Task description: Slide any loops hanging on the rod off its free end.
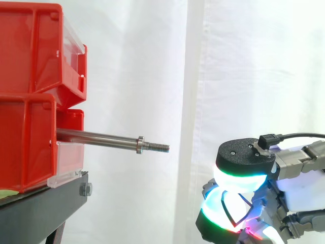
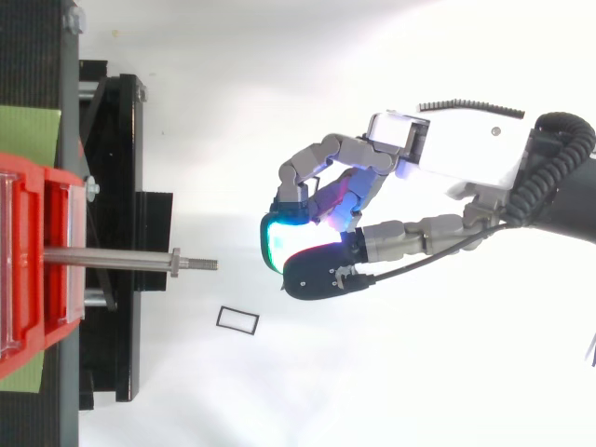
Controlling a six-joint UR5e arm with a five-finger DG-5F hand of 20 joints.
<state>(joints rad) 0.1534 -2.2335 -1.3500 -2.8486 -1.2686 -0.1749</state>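
A bare steel rod (image 1: 101, 138) sticks out level from the stacked red bins (image 1: 28, 142), its threaded free end pointing right; nothing hangs on it. In the top view the rod (image 2: 112, 260) ends just left of a small black rectangular loop (image 2: 237, 311), which sits off the rod, past its tip and apart from my hand. In the side view another loop's thin outline (image 1: 227, 209) shows in front of the hand, below rod height. My hand (image 2: 438, 154) is to the right of the free end and lower than it, its fingers curled together with glowing pads (image 1: 238, 178), holding that other loop.
The red bins (image 2: 28, 261) rest on a black stand (image 1: 40, 208) at the left, with green patches (image 2: 28, 130) beside them. A white curtain hangs behind, and white floor lies between the stand and the hand.
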